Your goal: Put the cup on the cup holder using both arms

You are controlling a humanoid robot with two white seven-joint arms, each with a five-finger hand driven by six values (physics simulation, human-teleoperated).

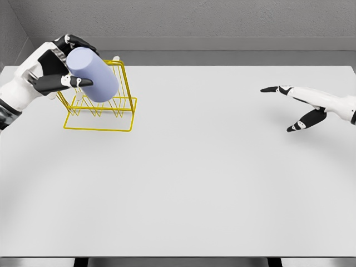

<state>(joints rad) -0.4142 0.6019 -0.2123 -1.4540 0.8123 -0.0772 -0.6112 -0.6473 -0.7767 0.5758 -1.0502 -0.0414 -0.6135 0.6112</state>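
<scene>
Yellow rack only obstacle, far left; table otherwise open.

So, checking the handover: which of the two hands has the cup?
The left hand, at the upper left, grips the lavender cup over the yellow wire holder. The right hand is open and empty.

We count one cup, pale lavender and cylindrical, and there is no second one anywhere on the surface. We count one cup holder, a yellow wire rack (its individual prongs are too thin and overlapped for us to number). We count one table, white and wide. We count two hands: one left hand and one right hand, each on its own white arm, so two arms as well. That makes five separate things in all, by our tally.
</scene>
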